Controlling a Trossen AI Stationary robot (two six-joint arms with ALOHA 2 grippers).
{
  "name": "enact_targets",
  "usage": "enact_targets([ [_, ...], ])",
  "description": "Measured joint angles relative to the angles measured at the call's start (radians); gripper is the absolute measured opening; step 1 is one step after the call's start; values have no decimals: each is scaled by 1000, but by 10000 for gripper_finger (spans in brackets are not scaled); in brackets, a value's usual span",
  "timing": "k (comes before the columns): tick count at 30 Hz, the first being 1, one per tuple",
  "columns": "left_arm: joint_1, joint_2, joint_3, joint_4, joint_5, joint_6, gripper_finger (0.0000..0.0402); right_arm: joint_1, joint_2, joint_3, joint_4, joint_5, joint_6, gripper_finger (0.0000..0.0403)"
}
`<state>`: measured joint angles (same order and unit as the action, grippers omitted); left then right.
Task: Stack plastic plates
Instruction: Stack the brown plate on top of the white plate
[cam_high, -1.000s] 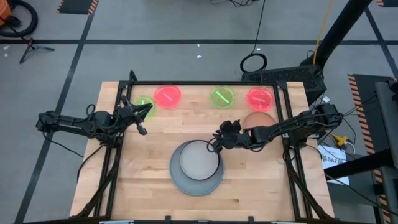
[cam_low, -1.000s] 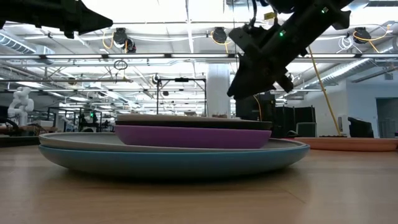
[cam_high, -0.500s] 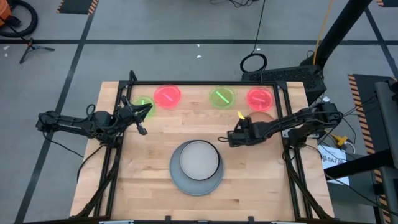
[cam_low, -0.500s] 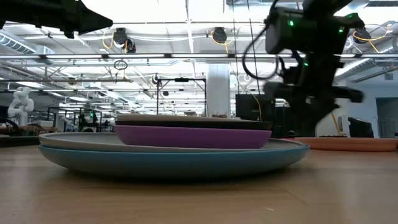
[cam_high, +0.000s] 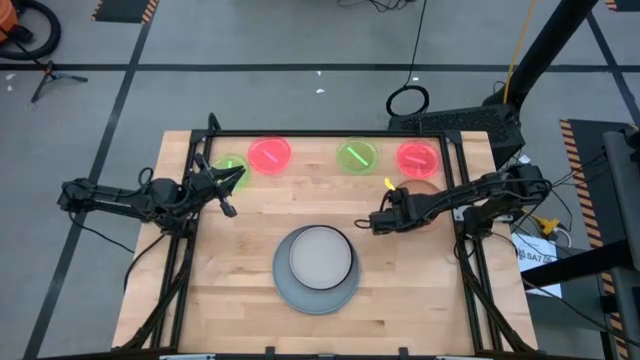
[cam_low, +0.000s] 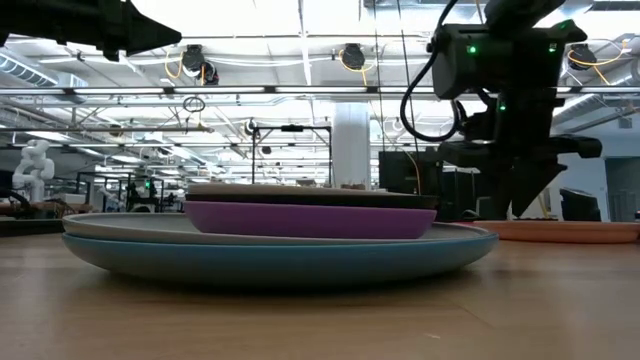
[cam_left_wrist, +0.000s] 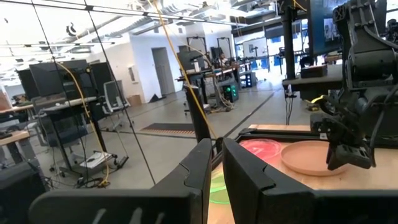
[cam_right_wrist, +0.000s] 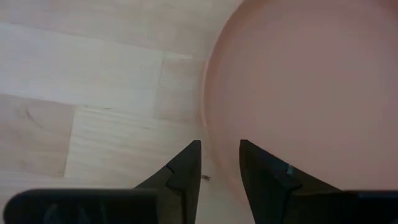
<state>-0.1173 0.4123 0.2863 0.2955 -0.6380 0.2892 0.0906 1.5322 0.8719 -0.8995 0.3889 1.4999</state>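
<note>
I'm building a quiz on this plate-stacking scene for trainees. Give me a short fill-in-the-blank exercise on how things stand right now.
1. The bottom plate of the stack is ____ in colour.
2. The right gripper hangs over the rim of the ____ plate.
3. Along the table's far edge lie two red-pink small plates and ____ neon green ones.
4. The left gripper hangs near the table's ____ edge.

Missing words: blue; tan-orange; two; left
</note>
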Motion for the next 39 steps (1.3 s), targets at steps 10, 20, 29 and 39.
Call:
enact_targets([
  [10,0,0,0,0,0,4,49,1,28,0,42,34,-28,105],
  [20,0,0,0,0,0,4,49,1,179,4,69,65,-24,104],
  [29,0,0,0,1,0,4,49,3,164,0,88,56,-20,57],
  [39,0,0,0,1,0,2,49,4,113,6,82,49,-65,12],
])
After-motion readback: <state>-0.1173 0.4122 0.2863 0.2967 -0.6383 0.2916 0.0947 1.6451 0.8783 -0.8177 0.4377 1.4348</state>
